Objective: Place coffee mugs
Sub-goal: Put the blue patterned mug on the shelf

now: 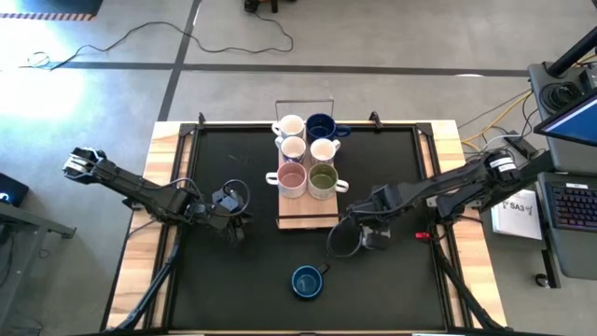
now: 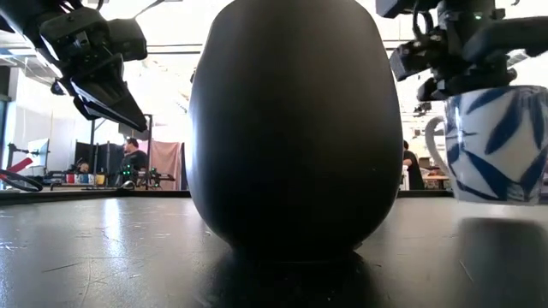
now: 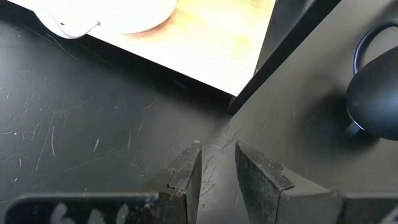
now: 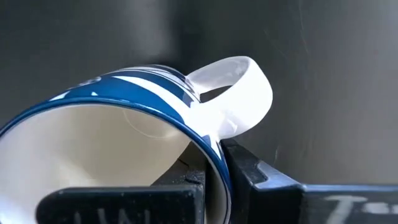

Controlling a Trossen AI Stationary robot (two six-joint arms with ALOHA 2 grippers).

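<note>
A wooden tray point(image 1: 308, 217) holds six mugs: three white point(image 1: 293, 147), one dark blue point(image 1: 322, 125), one pink inside point(image 1: 292, 177), one olive green point(image 1: 323, 179). Another dark blue mug point(image 1: 306, 282) stands alone on the black mat near the table's near edge and fills the low view point(image 2: 295, 128). My right gripper point(image 1: 362, 237) is shut on a white mug with a blue leaf pattern point(image 2: 495, 141), right of the tray's near end. My left gripper point(image 1: 235, 224) hangs narrowly open above the mat, left of the tray point(image 3: 217, 168). My right gripper holds the blue-patterned mug by its rim point(image 4: 214, 149), right beside the white handle point(image 4: 239, 93). One finger is inside the mug and one finger point(image 4: 252, 171) outside. It comes from above, and the mug sits roughly upright below it, seemingly just off the mat.
The tray's wire handle point(image 1: 304, 103) rises at its far end. Bare wood point(image 1: 308, 210) shows at the tray's near end. The table's wooden edges point(image 1: 159, 187) flank the black mat point(image 1: 392, 168). People and equipment show in the room beyond point(image 2: 133, 158).
</note>
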